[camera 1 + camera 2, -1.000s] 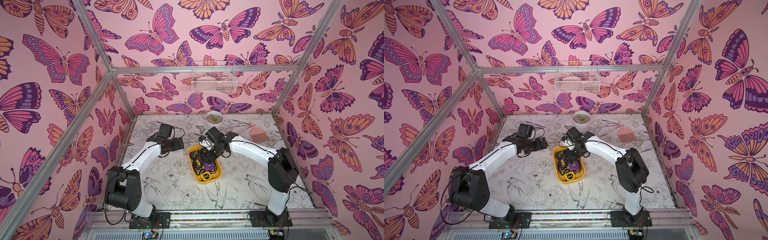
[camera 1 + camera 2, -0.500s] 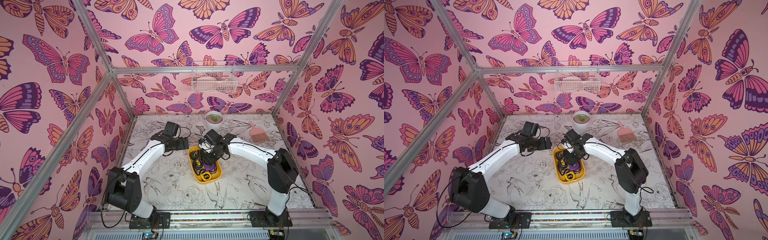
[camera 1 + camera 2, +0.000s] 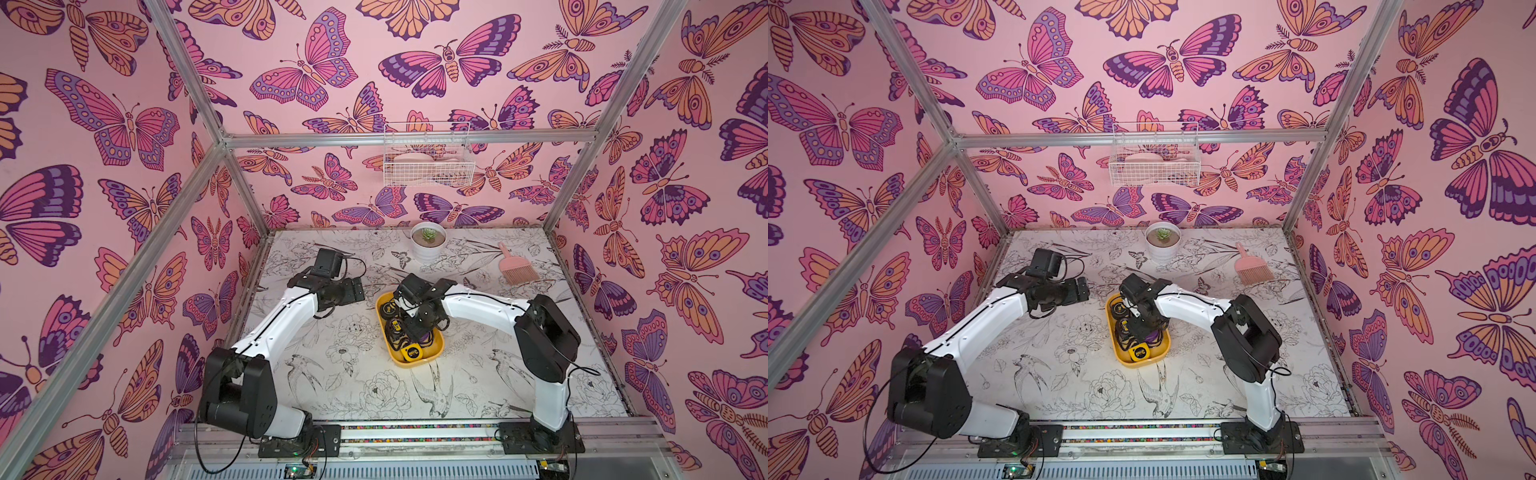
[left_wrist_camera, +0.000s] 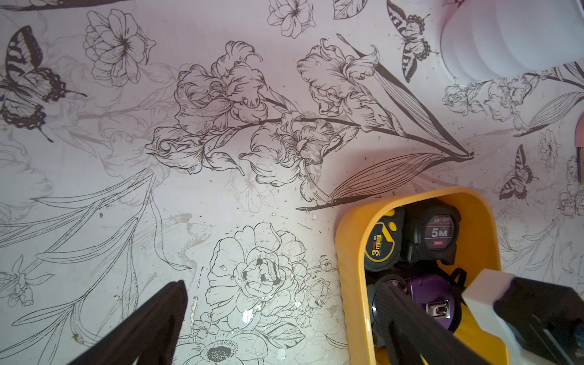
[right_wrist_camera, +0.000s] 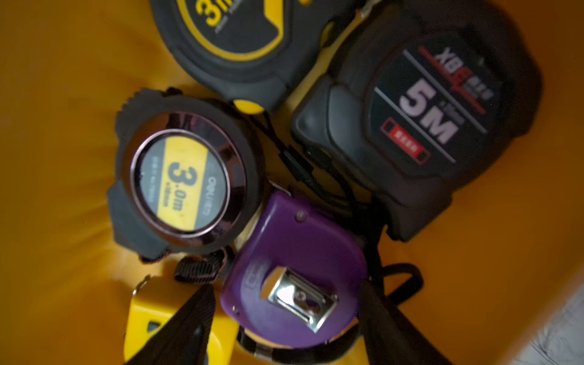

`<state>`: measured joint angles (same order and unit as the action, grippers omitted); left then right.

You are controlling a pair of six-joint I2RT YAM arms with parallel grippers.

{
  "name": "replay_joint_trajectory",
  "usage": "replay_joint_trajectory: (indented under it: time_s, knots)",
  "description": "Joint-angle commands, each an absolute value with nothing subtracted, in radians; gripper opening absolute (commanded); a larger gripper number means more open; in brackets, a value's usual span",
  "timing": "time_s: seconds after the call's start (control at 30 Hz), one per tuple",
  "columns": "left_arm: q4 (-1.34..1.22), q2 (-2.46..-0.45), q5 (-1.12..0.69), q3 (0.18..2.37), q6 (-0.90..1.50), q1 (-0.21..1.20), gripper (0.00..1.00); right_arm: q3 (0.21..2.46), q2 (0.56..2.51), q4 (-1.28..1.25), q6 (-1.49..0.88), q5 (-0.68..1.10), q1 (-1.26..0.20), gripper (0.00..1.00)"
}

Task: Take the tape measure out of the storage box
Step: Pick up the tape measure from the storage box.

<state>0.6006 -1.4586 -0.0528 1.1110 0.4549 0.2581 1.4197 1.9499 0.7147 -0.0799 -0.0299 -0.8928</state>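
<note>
Right pincer (image 5: pixel 284 287) sits low in the storage box (image 3: pixel 437 349), which is centre frame in both top views. Its fingers flank the purple tape measure (image 5: pixel 294 252), which lies flat in the box with its belt clip (image 5: pixel 298 297) up. The frame is blurred, so I can't tell whether the pads press on it yet. Left pincer (image 4: pixel 282 284) is wide, holds nothing, and hovers over the counter (image 4: pixel 158 189) just beside the box.

My call for the grab:
- Centre the case between the fingers.
- Go lower than the clip and close across the case edges.
- Lift straight up, slowly. Black straps (image 5: pixel 303 170) run between the cases, and a snag could drag the 5M tape measure (image 5: pixel 426 104) or the round 3 m one (image 5: pixel 180 180).
- Left can pin the box rim if the box shifts.

The right wrist view best shows the clip, the straps and where the fingers sit. In the top views the arm mostly hides the purple case. They show the counter around the box, plus the plant pot (image 3: pixel 428 245) and pink brush (image 3: pixel 517 272) upper middle.
</note>
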Motion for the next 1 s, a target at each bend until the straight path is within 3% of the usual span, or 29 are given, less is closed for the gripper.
replay_joint_trajectory:
  time_s: [0.0, 0.37, 0.73, 0.87, 0.97]
  knots:
    - [0.618, -1.443, -0.06, 1.09, 0.468, 0.252, 0.99, 1.421, 1.988, 0.7, -0.114, -0.075, -0.895, 0.77]
    - [0.618, -1.428, -0.064, 1.077, 0.469, 0.247, 1.0, 1.402, 2.029, 0.682, -0.146, -0.106, -0.905, 0.82]
    - [0.617, -1.415, -0.074, 1.063, 0.474, 0.245, 1.0, 1.428, 2.042, 0.825, -0.206, -0.11, -0.919, 0.86]
    - [0.616, -1.425, -0.078, 1.067, 0.474, 0.246, 0.99, 1.427, 2.033, 0.838, -0.219, -0.099, -0.919, 0.82]
    - [0.617, -1.434, -0.089, 1.075, 0.472, 0.246, 1.0, 1.436, 2.052, 0.838, -0.221, -0.074, -0.92, 0.7]
